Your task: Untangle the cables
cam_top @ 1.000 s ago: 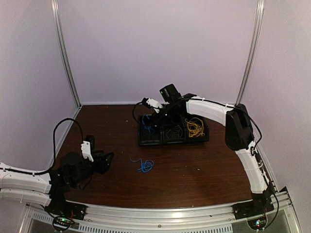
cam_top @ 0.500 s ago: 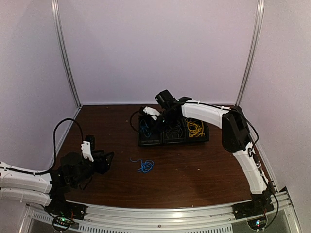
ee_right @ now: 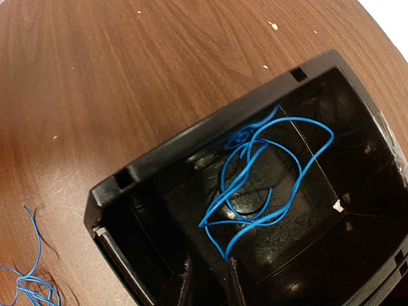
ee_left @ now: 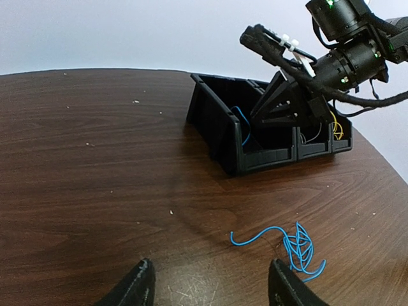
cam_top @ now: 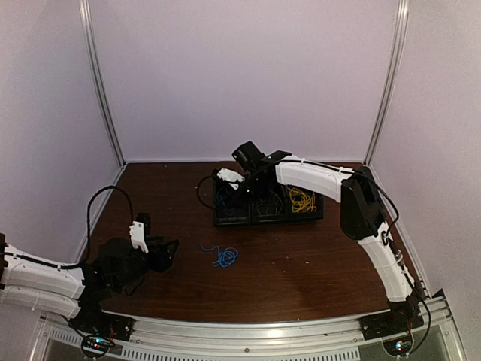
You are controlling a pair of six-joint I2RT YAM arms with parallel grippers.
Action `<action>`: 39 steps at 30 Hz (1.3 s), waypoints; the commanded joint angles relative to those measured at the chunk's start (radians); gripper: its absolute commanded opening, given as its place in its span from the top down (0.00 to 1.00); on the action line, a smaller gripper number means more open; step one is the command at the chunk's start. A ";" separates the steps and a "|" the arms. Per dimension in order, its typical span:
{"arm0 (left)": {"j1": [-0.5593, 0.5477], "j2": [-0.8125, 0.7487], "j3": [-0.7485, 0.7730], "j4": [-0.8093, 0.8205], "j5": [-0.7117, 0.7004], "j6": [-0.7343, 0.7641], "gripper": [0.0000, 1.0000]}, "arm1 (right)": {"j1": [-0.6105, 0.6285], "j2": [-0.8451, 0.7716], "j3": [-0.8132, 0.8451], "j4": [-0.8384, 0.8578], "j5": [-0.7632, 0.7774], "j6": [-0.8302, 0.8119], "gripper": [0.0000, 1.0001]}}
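Lower than a second ago, the right end effector (ee_right: 209, 282) hangs over the left compartment of a black three-section bin (ee_right: 191, 143), fingers parted only narrowly and gripping nothing. A tangled blue cable (ee_right: 242, 169) lies in that compartment directly below, its lowest bend just off the fingertips. A coil of yellow cable (cam_top: 301, 199) sits in the right compartment. A second blue cable (ee_left: 299, 245) lies loose on the wooden counter (cam_top: 301, 256), just ahead of the left end effector (ee_left: 210, 290), unmoved, wide open and empty.
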 commanded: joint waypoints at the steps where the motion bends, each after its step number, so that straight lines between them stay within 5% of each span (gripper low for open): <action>1: 0.007 0.003 0.016 0.048 -0.003 0.006 0.37 | 0.010 -0.097 -0.036 -0.020 0.092 0.033 0.71; 5: 0.008 0.049 0.032 0.051 0.003 -0.004 0.35 | 0.013 -0.199 -0.096 -0.019 0.149 0.033 0.56; 9: 0.007 0.142 0.075 0.052 0.062 -0.017 0.38 | 0.015 -0.296 -0.178 -0.004 0.150 0.016 0.53; 14: 0.007 0.289 0.147 0.057 0.285 0.015 0.48 | 0.014 -0.434 -0.365 0.084 -0.014 -0.037 0.53; 18: 0.004 0.378 0.179 0.108 0.494 0.036 0.43 | 0.014 -0.502 -0.546 0.169 -0.163 -0.061 0.54; 39: 0.005 0.633 0.380 -0.011 0.558 0.104 0.63 | 0.024 -0.449 -0.604 0.148 -0.284 -0.100 0.56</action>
